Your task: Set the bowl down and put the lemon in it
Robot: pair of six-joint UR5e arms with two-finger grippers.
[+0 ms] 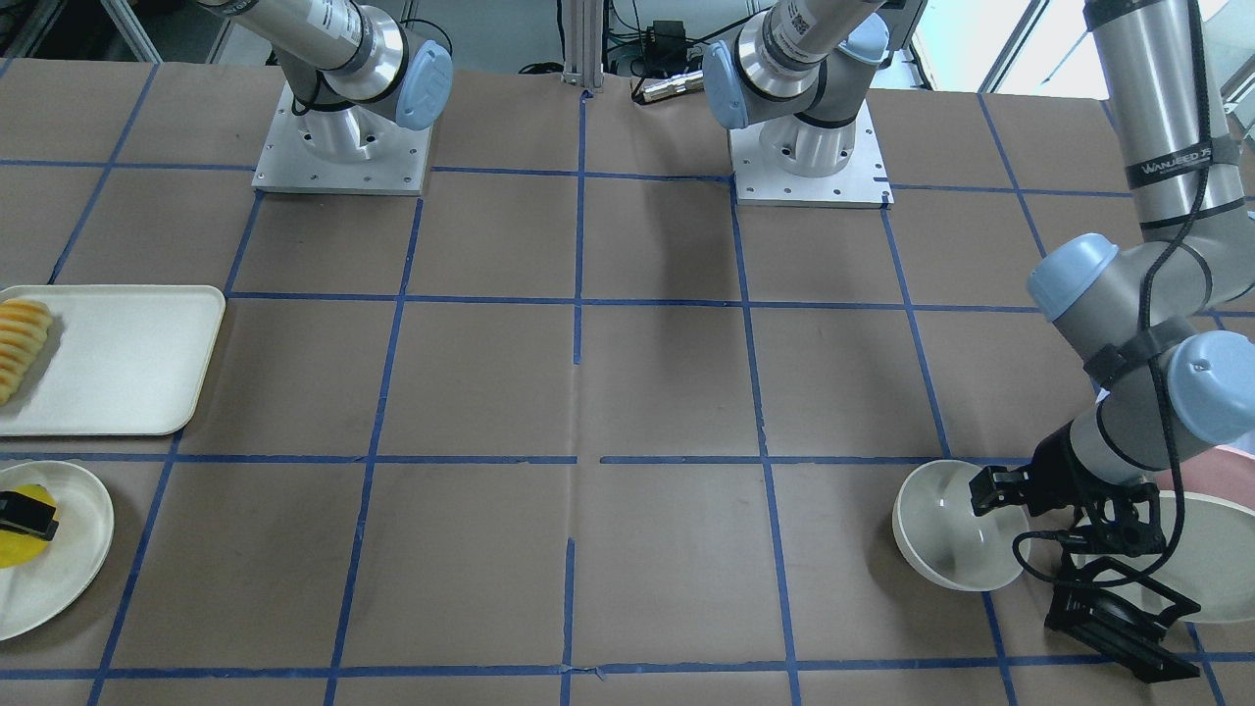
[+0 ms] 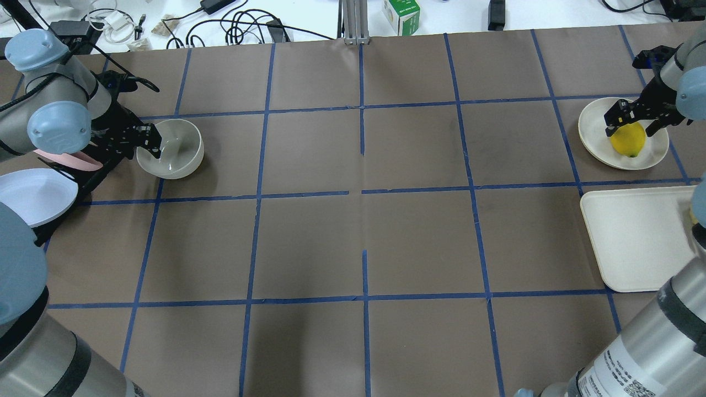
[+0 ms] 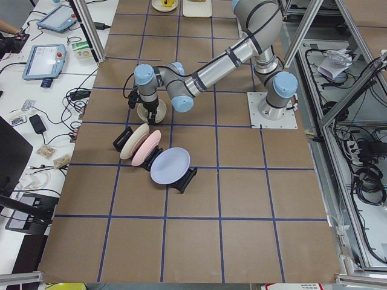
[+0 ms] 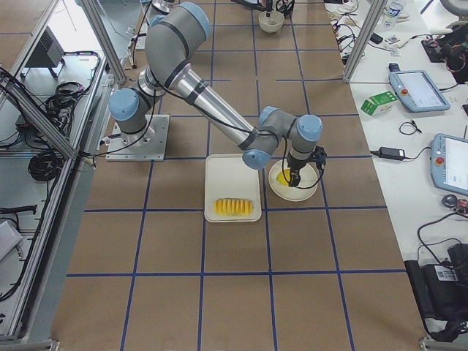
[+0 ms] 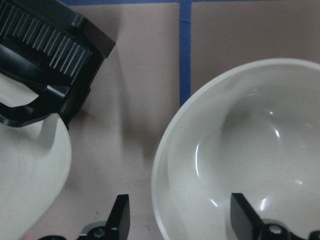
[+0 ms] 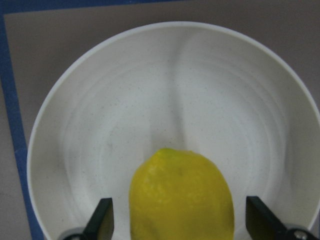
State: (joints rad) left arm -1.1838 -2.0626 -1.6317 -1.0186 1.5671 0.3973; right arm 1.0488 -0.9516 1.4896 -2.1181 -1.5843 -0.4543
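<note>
The cream-white bowl [image 2: 175, 150] stands upright on the brown table at the far left; it also shows in the front view [image 1: 941, 525]. My left gripper [image 2: 154, 141] is open and straddles the bowl's near rim [image 5: 162, 165], one finger inside and one outside. The yellow lemon [image 2: 627, 140] lies on a cream-white plate [image 2: 595, 132] at the far right. My right gripper [image 2: 632, 122] is open and low over the lemon [image 6: 181, 195], with a finger on each side and a small gap to each.
A black rack [image 1: 1118, 618] holding upright plates [image 2: 33, 193] stands just beside the bowl on its outer side. A white rectangular tray [image 2: 634, 242] with ridged yellow-orange slices [image 1: 22, 343] lies next to the lemon's plate. Both arm bases [image 1: 343, 147] sit at the robot's table edge.
</note>
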